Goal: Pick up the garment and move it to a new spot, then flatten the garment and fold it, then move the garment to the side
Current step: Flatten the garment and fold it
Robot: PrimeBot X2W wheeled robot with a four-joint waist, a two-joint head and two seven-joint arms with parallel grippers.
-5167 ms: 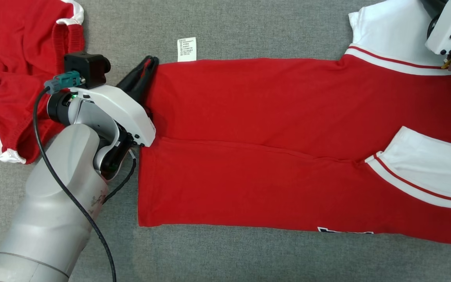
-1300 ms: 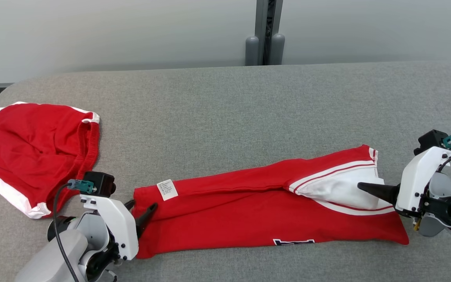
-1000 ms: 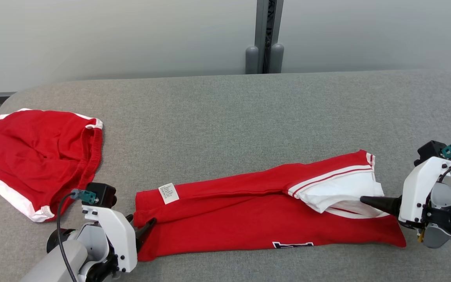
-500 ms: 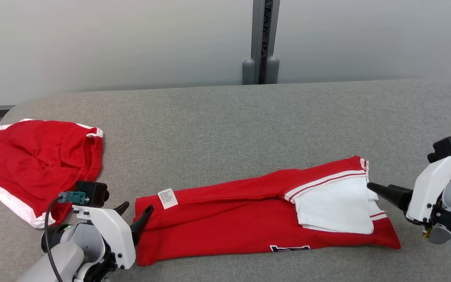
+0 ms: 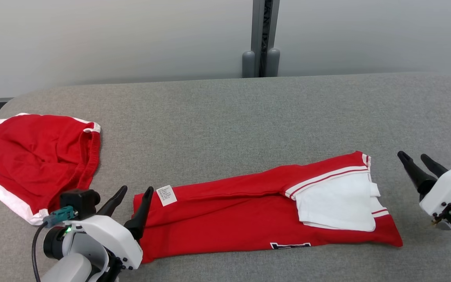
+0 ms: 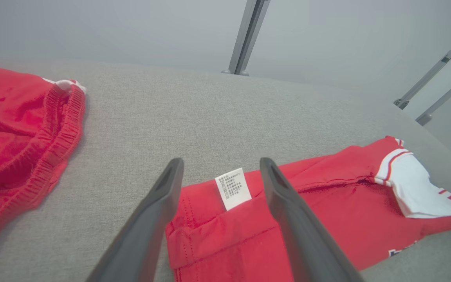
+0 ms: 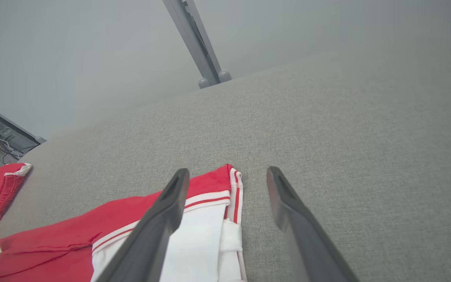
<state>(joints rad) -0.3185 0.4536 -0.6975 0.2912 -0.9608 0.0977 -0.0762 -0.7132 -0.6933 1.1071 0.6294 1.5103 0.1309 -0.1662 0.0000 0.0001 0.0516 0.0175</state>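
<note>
Where the garment (image 5: 229, 219) lies folded, red shorts (image 5: 33, 156) sit well apart leftward.

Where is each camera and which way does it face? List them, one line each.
Head view: on the head, looking forward and down at the table; left gripper lower left, right gripper lower right.
Left wrist view: along its own fingers at the shirt's label end.
Right wrist view: along its own fingers at the shirt's sleeve end.
Shared: all show shirt and shorts.
</note>
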